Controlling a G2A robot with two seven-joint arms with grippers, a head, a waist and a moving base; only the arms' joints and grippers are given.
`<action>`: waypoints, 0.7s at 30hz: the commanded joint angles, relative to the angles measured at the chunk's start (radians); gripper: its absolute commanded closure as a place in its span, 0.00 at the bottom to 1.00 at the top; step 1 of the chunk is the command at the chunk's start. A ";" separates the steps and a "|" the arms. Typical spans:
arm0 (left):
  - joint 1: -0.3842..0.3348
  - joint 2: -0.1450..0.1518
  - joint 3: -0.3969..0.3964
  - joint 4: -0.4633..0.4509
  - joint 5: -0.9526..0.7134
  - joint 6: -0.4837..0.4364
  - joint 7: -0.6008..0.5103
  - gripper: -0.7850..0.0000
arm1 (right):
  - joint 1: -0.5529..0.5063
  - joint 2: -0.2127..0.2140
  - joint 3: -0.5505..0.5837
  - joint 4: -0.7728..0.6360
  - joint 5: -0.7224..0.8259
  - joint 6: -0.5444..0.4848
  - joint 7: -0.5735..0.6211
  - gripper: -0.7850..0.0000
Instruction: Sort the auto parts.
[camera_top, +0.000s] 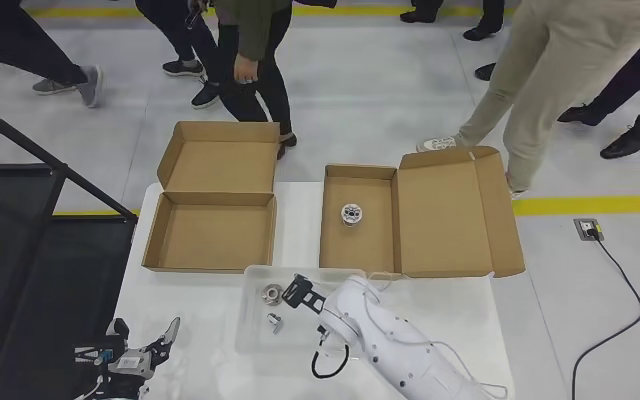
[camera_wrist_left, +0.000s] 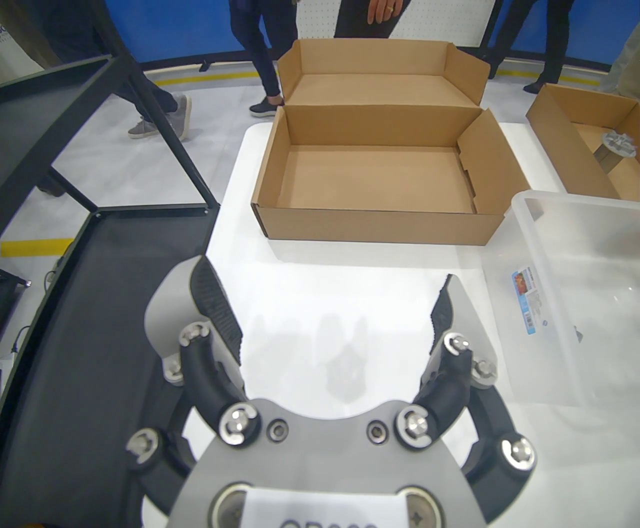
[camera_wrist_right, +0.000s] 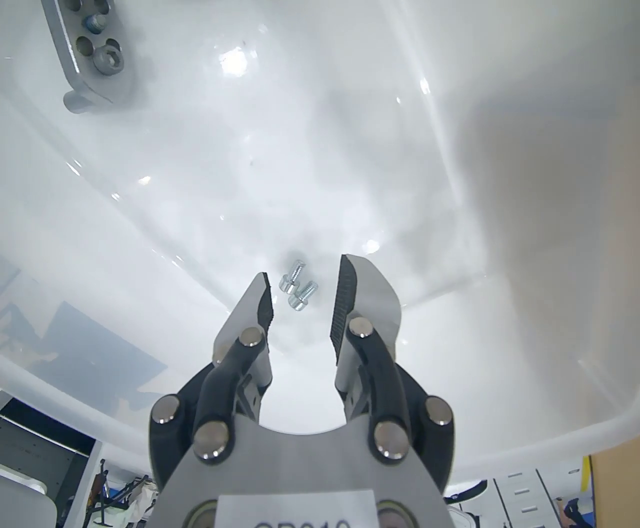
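Observation:
Two small silver screws (camera_wrist_right: 297, 289) lie side by side on the floor of the clear plastic bin (camera_top: 252, 335). My right gripper (camera_wrist_right: 305, 272) hangs part open well above them, not touching. A round metal flange (camera_wrist_right: 92, 55) rests farther off in the same bin, also seen as a flange (camera_top: 271, 293) beside the right gripper (camera_top: 295, 292). Another metal part (camera_top: 350, 213) sits in the right cardboard box (camera_top: 385, 200). My left gripper (camera_wrist_left: 325, 272) is open and holds nothing, high over the table's near left corner (camera_top: 148, 338).
An empty open cardboard box (camera_wrist_left: 375, 220) stands at the back left, its lid folded back. The clear bin's wall (camera_wrist_left: 545, 280) is beside the left gripper. A black metal cart (camera_wrist_left: 75, 310) borders the table's left edge. People stand beyond the far edge.

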 joint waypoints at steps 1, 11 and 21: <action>0.000 0.000 0.000 0.000 0.000 0.000 0.000 0.00 | 0.005 -0.006 0.000 0.014 0.012 0.011 0.001 0.63; 0.000 0.000 0.000 0.000 0.000 0.000 0.000 0.00 | 0.022 -0.028 0.008 0.091 0.067 0.020 -0.031 0.76; 0.000 0.000 0.000 0.000 0.000 0.000 0.000 0.00 | 0.027 -0.041 0.003 0.104 0.066 0.018 -0.031 0.77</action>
